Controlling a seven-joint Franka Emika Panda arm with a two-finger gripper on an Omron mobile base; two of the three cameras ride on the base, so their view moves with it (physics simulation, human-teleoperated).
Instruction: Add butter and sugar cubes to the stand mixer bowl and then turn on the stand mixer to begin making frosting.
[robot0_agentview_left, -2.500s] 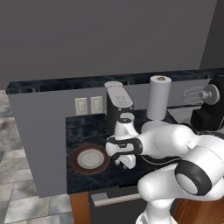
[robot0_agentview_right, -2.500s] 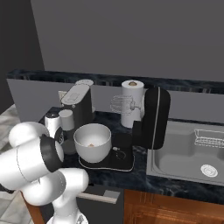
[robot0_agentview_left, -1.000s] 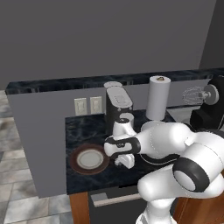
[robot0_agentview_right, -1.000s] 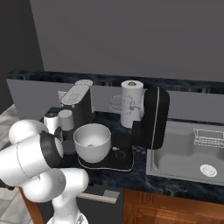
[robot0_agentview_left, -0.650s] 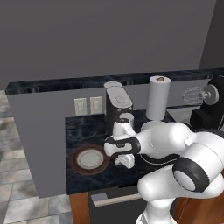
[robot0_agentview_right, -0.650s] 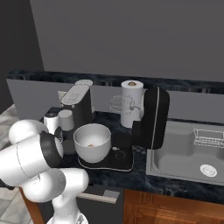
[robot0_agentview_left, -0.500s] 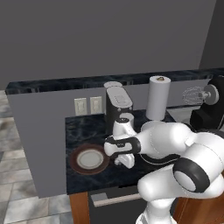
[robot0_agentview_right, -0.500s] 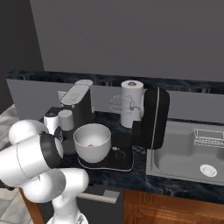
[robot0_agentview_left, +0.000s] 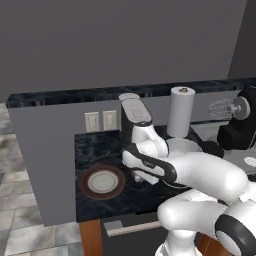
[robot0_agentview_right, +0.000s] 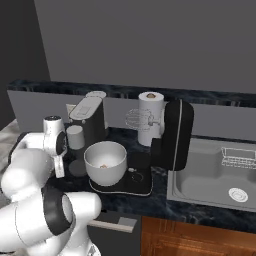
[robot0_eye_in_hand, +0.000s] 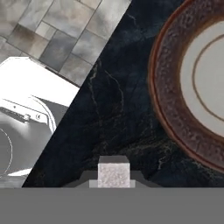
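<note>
From the left base view, my arm (robot0_agentview_left: 200, 172) folds low over the front of the counter (robot0_agentview_left: 97, 150), its wrist bent down just beside the brown-rimmed plate (robot0_agentview_left: 86, 181), which sits near the counter's front left corner; the plate's white centre is bare; the arm's bulk covers most of the stand mixer bowl (robot0_agentview_left: 186, 144), leaving a pale arc of rim; the coffee machine (robot0_agentview_left: 134, 116) and a paper towel roll (robot0_agentview_left: 180, 111) stand along the back edge, and the stand mixer (robot0_agentview_left: 239, 131) with its whisk (robot0_agentview_left: 220, 107) sits towards the right end.

The right base view opens what the arm hides; the bowl sits squarely on the mixer's flat black base under the whisk, ready to take ingredients, and a small tan speck (robot0_agentview_right: 103, 166) lies at its bottom, too small for me to call it sugar or butter; a grey-white spout hangs from the coffee machine, and a sink (robot0_agentview_right: 212, 172) lies beyond the mixer.

The hand view looks straight down at the dark counter close to its front edge, floor tiles beyond it and the plate's rim curving just alongside; here the gripper (robot0_eye_in_hand: 113, 178) has its tips pinched on one of the sugar cubes (robot0_eye_in_hand: 113, 173), a whitish block held snug between them; neither base view lets me read the fingers.

I judge the cube is gripped low and off the plate so it can be carried to the bowl, well apart along the counter; where the butter is, I cannot tell.
</note>
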